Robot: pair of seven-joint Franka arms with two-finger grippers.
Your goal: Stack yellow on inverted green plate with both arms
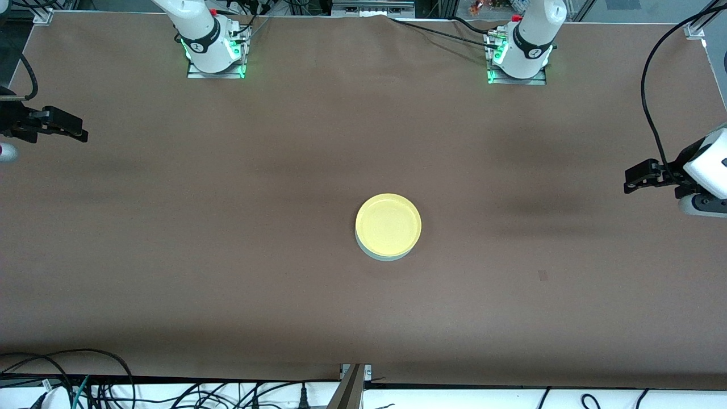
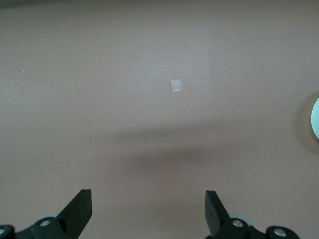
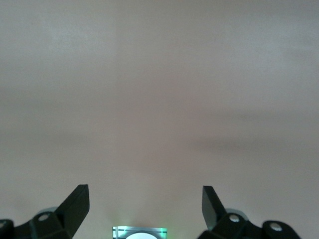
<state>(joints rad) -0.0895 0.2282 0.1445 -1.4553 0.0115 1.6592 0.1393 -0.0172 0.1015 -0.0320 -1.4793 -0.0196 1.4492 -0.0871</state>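
Note:
The yellow plate (image 1: pixel 388 224) sits upright on top of the green plate (image 1: pixel 387 256) at the table's middle; only a thin pale rim of the green plate shows beneath it. That pale edge also shows in the left wrist view (image 2: pixel 315 118). My left gripper (image 1: pixel 629 180) hangs open and empty above the left arm's end of the table, well away from the plates; it shows the same in its wrist view (image 2: pixel 147 200). My right gripper (image 1: pixel 83 134) hangs open and empty above the right arm's end, as its wrist view (image 3: pixel 144 195) shows.
The brown table cover (image 1: pixel 227 255) spreads all round the stack. A small tape mark (image 1: pixel 543 276) lies toward the left arm's end, also in the left wrist view (image 2: pixel 176 85). The arm bases (image 1: pixel 214 54) (image 1: pixel 518 59) stand along the table's farther edge. Cables (image 1: pixel 85 380) lie past the nearer edge.

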